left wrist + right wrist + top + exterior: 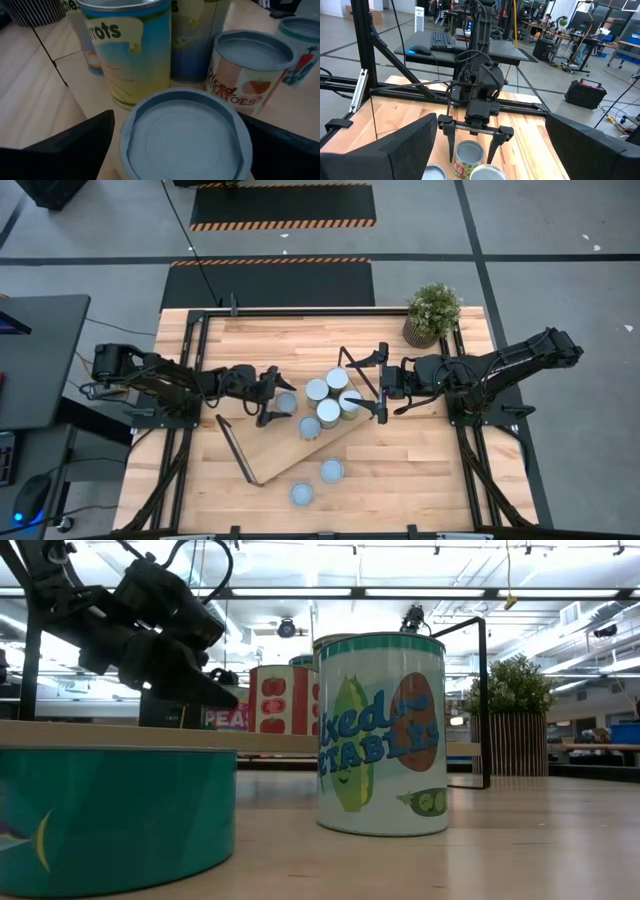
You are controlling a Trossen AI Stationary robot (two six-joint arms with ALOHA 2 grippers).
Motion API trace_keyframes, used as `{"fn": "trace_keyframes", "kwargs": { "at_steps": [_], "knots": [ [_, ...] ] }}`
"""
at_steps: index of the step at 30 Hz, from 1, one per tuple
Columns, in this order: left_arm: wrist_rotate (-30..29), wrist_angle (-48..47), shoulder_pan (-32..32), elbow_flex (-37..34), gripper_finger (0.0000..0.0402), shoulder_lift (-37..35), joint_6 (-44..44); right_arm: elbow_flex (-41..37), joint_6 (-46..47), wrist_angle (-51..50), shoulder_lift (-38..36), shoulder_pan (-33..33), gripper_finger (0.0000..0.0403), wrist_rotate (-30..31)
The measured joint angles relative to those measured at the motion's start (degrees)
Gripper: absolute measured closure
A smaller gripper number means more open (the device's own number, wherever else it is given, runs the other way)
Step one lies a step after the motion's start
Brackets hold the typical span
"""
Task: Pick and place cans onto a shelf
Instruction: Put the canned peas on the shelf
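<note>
My left gripper (275,395) is open at the left end of the cluster of cans. Its two fingers stand on either side of a short can with a pale bluish top (185,135), which also shows in the high view (287,402). I cannot tell whether the fingers touch it. Several cans (328,412) stand together on the light-wood shelf (275,448), which lies slantwise on the table. Two more cans (332,470) (302,494) stand on the table near its front edge. My right gripper (382,385) is open wide and empty, just right of the cluster.
A potted plant (433,312) stands at the table's far right corner. The shelf's black wire frames (237,452) (358,375) stick up at both ends. In the low view a teal can (115,820) and a mixed-vegetables can (380,735) stand close in front.
</note>
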Motion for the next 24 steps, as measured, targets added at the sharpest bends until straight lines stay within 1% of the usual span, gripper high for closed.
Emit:
{"fn": "trace_keyframes", "kwargs": {
  "at_steps": [9,15,24],
  "knots": [
    [0.6,-0.1,0.0,0.2,0.0003,-1.6,-1.3,0.0,1.1,0.0,0.0,0.0,0.0022,0.1],
    [0.6,-1.1,0.0,0.2,0.0004,-6.3,-1.5,0.0,2.6,-0.2,-0.4,0.0,0.0022,2.7],
    [0.5,-1.4,0.3,0.2,0.0004,-11.1,-1.3,0.0,3.0,-2.2,-0.5,0.1,0.0022,2.8]
  ]
}}
